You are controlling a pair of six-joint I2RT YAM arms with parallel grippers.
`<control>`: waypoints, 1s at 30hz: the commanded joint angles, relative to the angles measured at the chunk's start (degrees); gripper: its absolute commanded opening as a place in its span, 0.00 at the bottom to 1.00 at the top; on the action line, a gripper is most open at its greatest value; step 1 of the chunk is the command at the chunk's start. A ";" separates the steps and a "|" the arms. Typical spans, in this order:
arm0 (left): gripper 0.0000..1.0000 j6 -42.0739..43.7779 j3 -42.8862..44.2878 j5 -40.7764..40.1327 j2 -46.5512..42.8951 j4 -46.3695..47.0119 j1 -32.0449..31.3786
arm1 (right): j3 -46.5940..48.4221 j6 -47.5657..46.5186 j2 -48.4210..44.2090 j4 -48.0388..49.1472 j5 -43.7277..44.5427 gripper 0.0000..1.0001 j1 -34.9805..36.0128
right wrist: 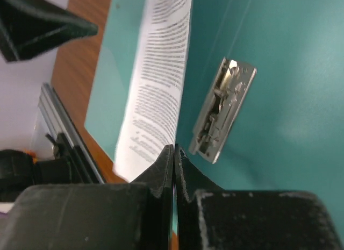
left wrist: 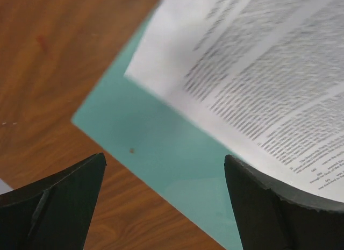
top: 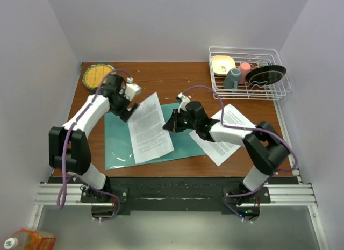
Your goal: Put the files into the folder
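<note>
1. Nearest us, the teal folder [top: 118, 148] lies flat on the counter [top: 161, 80]. One printed sheet [top: 149, 129] is held up slantwise over it by its right edge, not tucked under anything we can see.
2. Just to the right, the other files [top: 228, 145] rest on the counter beside the folder's right edge, partly under the right arm.
3. The right end effector [top: 173, 122] sits low over the folder, at the sheet's right edge and near the folder's metal clip [right wrist: 223, 110]. Its jaws are pressed together. The sheet's edge is pinched between them.
4. Farther back, the left end effector [top: 128, 109] hovers at the sheet's far-left corner, jaws spread wide and holding nothing.
5. We judge the paper to be light and floppy. It will likely droop when lifted and slide on the glossy folder, so a shallow pinch at a raised corner or free edge suits it best. The folder looks stiffer but slick, and it may skate unless held down.
6. Farthest off, a dish rack [top: 242, 48] and a woven plate [top: 98, 75] stand well apart from the work.
</note>
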 commanded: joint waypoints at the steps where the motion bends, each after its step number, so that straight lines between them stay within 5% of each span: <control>1: 0.99 1.49 3.42 3.11 -1.18 -3.56 8.00 | 0.14 -7.03 -11.21 -5.63 19.56 0.00 6.35; 4: 0.99 2.46 0.35 3.11 -0.91 -2.60 10.38 | 1.81 -10.11 -15.26 -8.28 28.19 0.00 10.84; 17: 0.96 4.31 -11.62 2.58 1.54 2.51 10.74 | 2.43 -17.84 -21.50 -14.09 40.75 0.00 15.17; 30: 0.96 4.93 -13.11 2.49 0.49 2.77 10.74 | 0.76 -15.39 -21.15 -13.13 38.93 0.00 15.17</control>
